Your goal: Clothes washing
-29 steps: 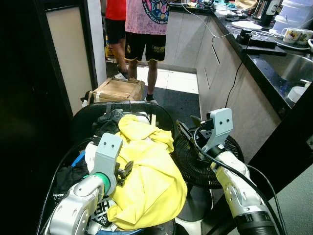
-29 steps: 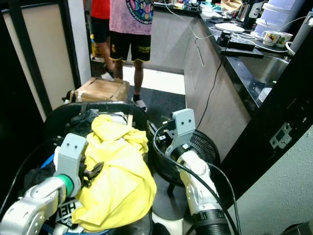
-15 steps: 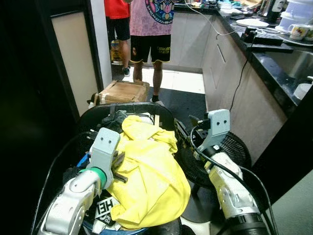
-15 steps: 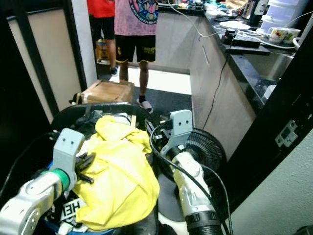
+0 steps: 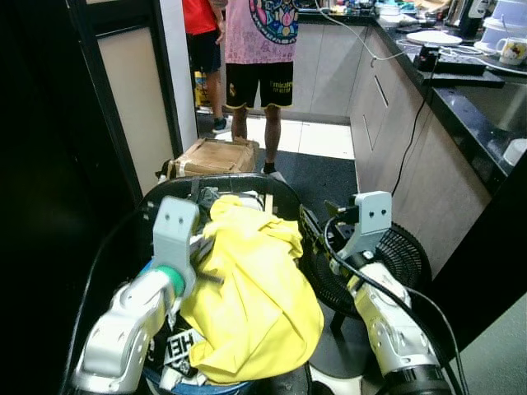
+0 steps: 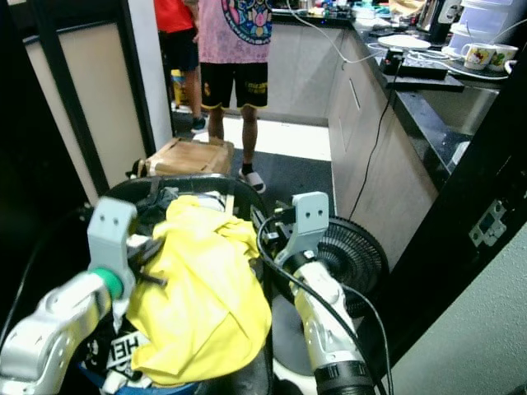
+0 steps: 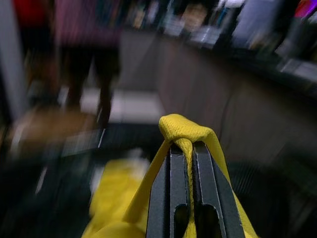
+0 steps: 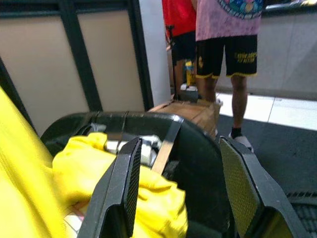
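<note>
A black laundry basket (image 5: 221, 179) stands right in front of me, heaped with clothes. On top lies a big yellow garment (image 5: 257, 290), over dark and white printed pieces (image 5: 179, 350). My left gripper (image 7: 184, 148) is shut on a fold of the yellow garment, holding it at the heap's left side (image 5: 207, 270). To the right of the basket my right gripper (image 8: 181, 184) is open, level with the rim and holding nothing (image 5: 311, 229). Its fingers (image 8: 125, 184) point across the basket.
A black floor fan (image 5: 389, 262) lies under my right arm. A cardboard box (image 5: 212, 155) sits behind the basket, and two people (image 5: 262, 49) stand beyond it. A kitchen counter (image 5: 461, 89) with cups runs along the right. A dark door frame (image 5: 92, 123) closes the left.
My left arm has risen and turned more upright, drawing the pinched yellow fold up. The camera has tilted slightly. The right gripper has barely moved.
</note>
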Motion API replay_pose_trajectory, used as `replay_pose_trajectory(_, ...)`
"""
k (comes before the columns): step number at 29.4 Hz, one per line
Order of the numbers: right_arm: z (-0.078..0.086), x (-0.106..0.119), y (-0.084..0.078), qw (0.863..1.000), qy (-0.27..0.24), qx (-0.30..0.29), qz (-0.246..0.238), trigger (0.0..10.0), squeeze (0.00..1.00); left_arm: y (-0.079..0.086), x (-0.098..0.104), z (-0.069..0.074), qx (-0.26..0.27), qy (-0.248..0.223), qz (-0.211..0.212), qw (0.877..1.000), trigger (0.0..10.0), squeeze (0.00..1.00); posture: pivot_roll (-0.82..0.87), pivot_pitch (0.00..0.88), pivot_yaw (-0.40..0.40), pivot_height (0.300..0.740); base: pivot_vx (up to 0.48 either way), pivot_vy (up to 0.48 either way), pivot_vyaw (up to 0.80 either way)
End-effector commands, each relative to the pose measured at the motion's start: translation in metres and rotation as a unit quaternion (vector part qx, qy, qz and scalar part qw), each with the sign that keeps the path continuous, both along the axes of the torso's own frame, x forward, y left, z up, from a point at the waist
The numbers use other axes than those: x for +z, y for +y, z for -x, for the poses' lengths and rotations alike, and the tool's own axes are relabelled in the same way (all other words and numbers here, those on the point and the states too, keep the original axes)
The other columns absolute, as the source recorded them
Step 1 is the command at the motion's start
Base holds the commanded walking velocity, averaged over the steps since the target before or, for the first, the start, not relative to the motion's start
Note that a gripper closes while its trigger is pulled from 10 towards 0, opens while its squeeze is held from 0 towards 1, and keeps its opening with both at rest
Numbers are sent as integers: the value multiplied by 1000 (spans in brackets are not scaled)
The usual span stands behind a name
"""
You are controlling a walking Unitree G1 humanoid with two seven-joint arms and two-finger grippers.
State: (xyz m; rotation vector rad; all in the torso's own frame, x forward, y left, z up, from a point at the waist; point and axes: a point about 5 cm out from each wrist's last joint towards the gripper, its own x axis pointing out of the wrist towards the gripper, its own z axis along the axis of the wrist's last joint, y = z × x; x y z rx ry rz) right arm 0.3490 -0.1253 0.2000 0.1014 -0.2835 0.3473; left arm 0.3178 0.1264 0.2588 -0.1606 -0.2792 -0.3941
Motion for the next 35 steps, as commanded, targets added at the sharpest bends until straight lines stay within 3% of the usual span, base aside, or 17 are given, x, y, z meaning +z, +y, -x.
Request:
replay_pose_trajectory(1, 0, -2, -3, 1000, 4, -7, 1, 10000, 0, 6, -5, 2, 4, 2, 9, 1000, 0, 0, 20, 53, 36, 740, 0, 0, 0)
replay_pose_trajectory(2, -1, -1, -3, 1000, 2, -8, 1, 10000, 0, 2, 16, 4, -11, -54, 40, 998, 0, 0, 20, 53, 36, 740, 0, 0, 0)
replay_pose_trajectory(5, -1, -1, -3, 1000, 2, -8, 1, 10000, 0, 2, 16, 4, -11, -54, 40, 998, 0, 0, 20, 53, 36, 740, 0, 0, 0)
replay_pose_trajectory(6, -2, 1, -4, 1000, -1, -10, 1, 10000, 0, -2, 63, 17, -55, -163, 99, 980, 0, 0, 12, 47, 34, 740, 0, 0, 0)
replay_pose_trajectory(7, -2, 1, -4, 1000, -1, -10, 1, 10000, 0, -2, 63, 17, -55, -163, 99, 980, 0, 0, 12, 47, 34, 740, 0, 0, 0)
replay_pose_trajectory(8, -2, 2, -5, 1000, -3, -12, 0, 10000, 0, -4, 95, 31, -93, -235, 141, 957, 0, 0, 11, 46, 30, 740, 0, 0, 0)
replay_pose_trajectory(11, -2, 2, -7, 1000, -3, -14, 0, 10000, 0, -4, 118, 45, -128, -287, 175, 933, 0, 0, 11, 45, 28, 740, 0, 0, 0)
replay_pose_trajectory(13, -2, 2, -6, 1000, -3, -13, 1, 10000, 0, -4, 93, 26, -76, -201, 107, 971, 0, 0, 10, 46, 26, 740, 0, 0, 0)
replay_pose_trajectory(14, -2, 2, -6, 1000, -3, -13, 1, 10000, 0, -4, 93, 26, -76, -201, 107, 971, 0, 0, 10, 46, 26, 740, 0, 0, 0)
replay_pose_trajectory(16, -2, 3, -5, 1000, -3, -12, 3, 10000, 0, 6, 57, 6, 10, -103, 32, 994, 0, 0, 7, 47, 23, 740, 0, 0, 0)
replay_pose_trajectory(20, -1, 1, -5, 1000, -1, -10, 6, 10000, 0, 17, 39, 0, 70, -66, 10, 995, 0, 0, 9, 50, 13, 740, 0, 0, 0)
replay_pose_trajectory(21, -1, 0, -5, 1000, 1, -8, 9, 10000, 0, 22, 32, 0, 98, -59, -2, 993, 2863, 0, 10, 50, 10, 740, 0, 0, 0)
replay_pose_trajectory(24, -2, 0, -5, 1000, 3, -7, 11, 10000, 0, 25, 29, -1, 114, -56, -10, 992, 2863, 0, 10, 51, 9, 740, 0, 0, 0)
replay_pose_trajectory(25, -2, 0, -5, 1000, 3, -7, 11, 10000, 0, 27, 22, -2, 125, -41, -24, 991, 8588, 0, 9, 51, 9, 740, 0, 0, 0)
replay_pose_trajectory(27, -2, 0, -5, 1000, 3, -7, 11, 10000, 0, 27, 22, -2, 125, -41, -24, 991, 8588, 0, 9, 51, 9, 740, 0, 0, 0)
replay_pose_trajectory(28, -2, 0, -4, 1000, 3, -6, 12, 10000, 0, 31, 14, -4, 138, -24, -39, 989, 10000, 0, 6, 52, 11, 740, 0, 0, 0)
replay_pose_trajectory(35, -2, -2, -3, 1000, 11, -2, 24, 10000, 0, 37, -28, -6, 165, 85, -110, 976, 10000, 0, 5, 51, 11, 740, 0, 0, 0)
